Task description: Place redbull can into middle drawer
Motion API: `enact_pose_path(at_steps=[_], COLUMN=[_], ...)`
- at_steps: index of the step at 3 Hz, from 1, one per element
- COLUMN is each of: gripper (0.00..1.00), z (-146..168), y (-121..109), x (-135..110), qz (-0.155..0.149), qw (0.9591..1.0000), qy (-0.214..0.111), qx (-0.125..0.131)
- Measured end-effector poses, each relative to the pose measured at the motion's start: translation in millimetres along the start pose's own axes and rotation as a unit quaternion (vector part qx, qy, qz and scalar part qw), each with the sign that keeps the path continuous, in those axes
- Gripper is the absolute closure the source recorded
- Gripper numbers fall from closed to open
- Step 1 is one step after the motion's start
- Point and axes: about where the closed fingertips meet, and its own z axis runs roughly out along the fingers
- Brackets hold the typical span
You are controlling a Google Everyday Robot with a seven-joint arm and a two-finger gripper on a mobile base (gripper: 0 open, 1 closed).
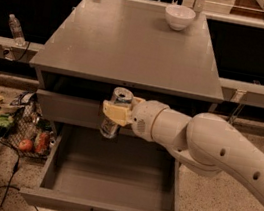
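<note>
My gripper (114, 113) is shut on the redbull can (115, 111), a slim silver-topped can held upright in front of the closed upper drawer front. The can hangs above the back left part of the middle drawer (106, 207), which is pulled wide open and shows a deep plain tray with a small black handle on its front. My white arm reaches in from the right across the drawer's right side.
A white bowl (179, 17) stands at the back right of the grey cabinet top (132, 46). A wire basket with fruit and litter (28, 132) sits on the floor at the left, with cables and a dark pole. A plastic bottle (16, 29) stands on the left ledge.
</note>
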Motion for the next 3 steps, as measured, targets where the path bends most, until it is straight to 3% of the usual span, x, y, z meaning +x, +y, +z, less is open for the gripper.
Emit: enact_pose_path(at_steps=[1, 2, 3], gripper=[1.00, 1.00, 1.00], z=[2, 8, 20], y=[-11, -51, -75], x=[40, 108, 144], qz=[0.009, -0.015, -0.075], qw=[0.9997, 0.9965, 0.9866], qy=[0.001, -0.003, 0.012], qx=[-0.020, -0.082, -0.144])
